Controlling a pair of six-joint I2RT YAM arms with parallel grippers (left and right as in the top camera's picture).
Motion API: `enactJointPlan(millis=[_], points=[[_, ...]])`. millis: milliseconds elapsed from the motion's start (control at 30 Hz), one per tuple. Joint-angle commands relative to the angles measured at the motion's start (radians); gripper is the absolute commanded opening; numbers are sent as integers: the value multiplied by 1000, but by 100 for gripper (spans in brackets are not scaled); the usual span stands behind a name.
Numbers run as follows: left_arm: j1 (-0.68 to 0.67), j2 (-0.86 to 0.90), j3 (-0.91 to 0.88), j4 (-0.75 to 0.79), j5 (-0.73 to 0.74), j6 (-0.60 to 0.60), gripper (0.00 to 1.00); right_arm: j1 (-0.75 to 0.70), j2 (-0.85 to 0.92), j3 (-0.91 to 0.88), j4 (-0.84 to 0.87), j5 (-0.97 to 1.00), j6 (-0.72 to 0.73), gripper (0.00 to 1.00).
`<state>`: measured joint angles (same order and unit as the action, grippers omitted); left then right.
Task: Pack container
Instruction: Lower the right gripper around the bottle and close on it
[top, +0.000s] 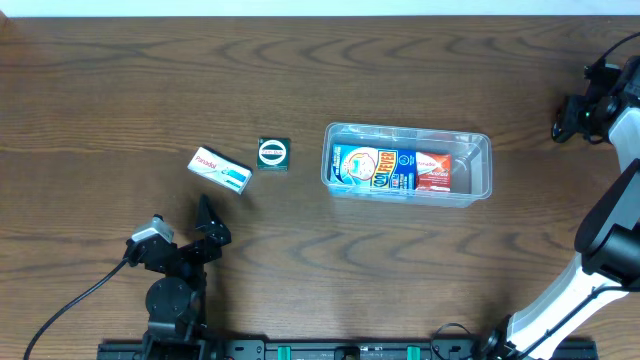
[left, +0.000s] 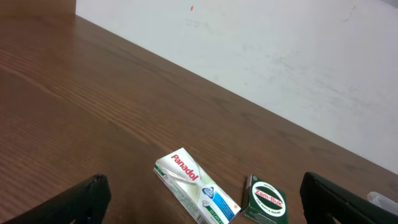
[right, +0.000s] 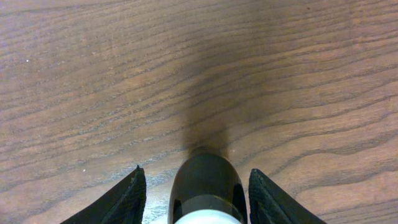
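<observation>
Left wrist view crops the container (left: 384, 198) (only a corner shows).

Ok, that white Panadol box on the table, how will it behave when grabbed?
The Panadol box looks like thin card, so it is probably light and may dent under a hard squeeze. It lies flat on a broad face, so it shouldn't roll or tip. On the smooth wooden table, a sideways nudge would likely just slide it.

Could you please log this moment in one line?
container: partly packed; Panadol box, green box: outside; left end effector: open; right end effector: part open
</observation>
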<state>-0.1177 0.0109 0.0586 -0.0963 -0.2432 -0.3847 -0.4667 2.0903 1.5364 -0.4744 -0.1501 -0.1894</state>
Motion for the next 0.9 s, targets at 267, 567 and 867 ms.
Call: enactJointPlan(millis=[267,567,867], points=[[7,-6,-29,-10,-12,14,98,-7,-47,15,-1,-11,-3,35],[7,-6,-29,-10,-12,14,98,-7,-51,15,16,-11,-3,48],[7,-6,-29,-10,-12,14,98,-7,-60,21,22,-12,-10,39]])
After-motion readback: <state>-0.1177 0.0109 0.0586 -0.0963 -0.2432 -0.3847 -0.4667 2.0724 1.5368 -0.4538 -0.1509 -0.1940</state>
